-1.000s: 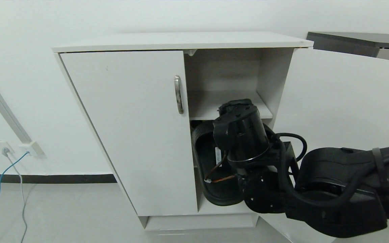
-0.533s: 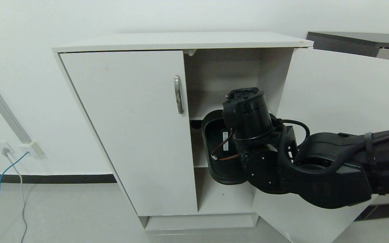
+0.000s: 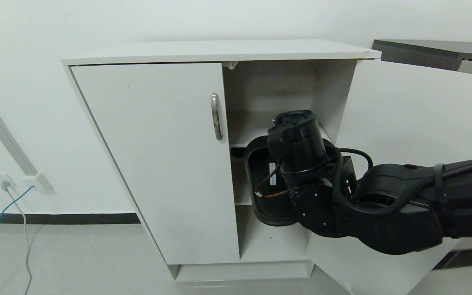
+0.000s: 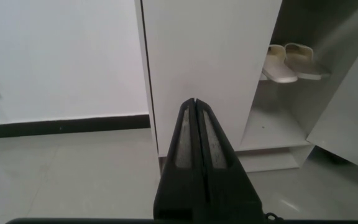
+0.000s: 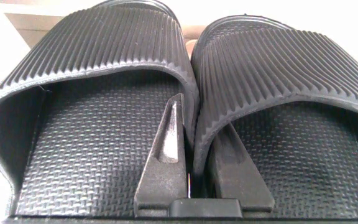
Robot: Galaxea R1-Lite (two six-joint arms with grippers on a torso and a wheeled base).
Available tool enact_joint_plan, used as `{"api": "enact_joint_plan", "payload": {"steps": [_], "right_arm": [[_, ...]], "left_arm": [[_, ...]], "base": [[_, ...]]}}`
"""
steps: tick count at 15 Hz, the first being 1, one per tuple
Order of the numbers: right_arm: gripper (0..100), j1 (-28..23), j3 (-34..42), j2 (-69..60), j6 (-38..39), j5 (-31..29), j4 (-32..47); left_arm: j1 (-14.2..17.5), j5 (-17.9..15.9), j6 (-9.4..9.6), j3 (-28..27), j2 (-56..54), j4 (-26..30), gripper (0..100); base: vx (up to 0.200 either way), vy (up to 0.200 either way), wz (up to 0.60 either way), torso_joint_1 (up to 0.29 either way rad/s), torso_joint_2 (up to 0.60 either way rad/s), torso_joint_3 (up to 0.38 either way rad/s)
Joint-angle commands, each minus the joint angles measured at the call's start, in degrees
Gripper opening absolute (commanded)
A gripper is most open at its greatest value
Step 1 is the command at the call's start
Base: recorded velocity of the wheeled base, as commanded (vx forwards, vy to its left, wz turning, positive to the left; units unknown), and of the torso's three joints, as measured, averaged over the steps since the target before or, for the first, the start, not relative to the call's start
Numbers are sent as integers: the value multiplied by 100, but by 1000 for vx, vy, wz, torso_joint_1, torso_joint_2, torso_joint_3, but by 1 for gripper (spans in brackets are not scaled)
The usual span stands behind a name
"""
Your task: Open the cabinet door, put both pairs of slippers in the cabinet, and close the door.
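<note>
Moved since a second ago, black slippers (image 3: 265, 184) hung in the cabinet's (image 3: 219, 49) open half, my right gripper (image 5: 197, 124) clamped on their inner edges. Placing step: next, I judged, set them down inside and release. My left gripper (image 4: 194, 106) was closed, empty.

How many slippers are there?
4. Two black slippers are held by the right gripper at the open cabinet; two beige slippers lie side by side inside it. Some may be hidden behind the shut door.
</note>
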Motion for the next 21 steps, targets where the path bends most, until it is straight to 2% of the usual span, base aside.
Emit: {"api": "enact_joint_plan", "payload": {"steps": [1, 7, 12, 15, 21], "right_arm": [[0, -6, 7, 4, -1, 2, 0], [0, -6, -54, 100, -45, 2, 0], [0, -182, -424, 276, -45, 82, 18], [0, -358, -696, 390, -62, 354, 141], [0, -744, -1663, 918, -53, 486, 554]], "left_arm": [[1, 0, -1, 2, 9, 2, 0], [1, 0, -1, 2, 9, 2, 0], [1, 0, -1, 2, 0, -7, 0], [1, 0, -1, 2, 0, -7, 0], [1, 0, -1, 2, 0, -7, 0]], "base": [[200, 0, 0, 2, 2, -2], [200, 0, 0, 6, 4, 3], [0, 0, 0, 0, 0, 0], [0, 0, 0, 0, 0, 0], [0, 0, 0, 0, 0, 0]]}}
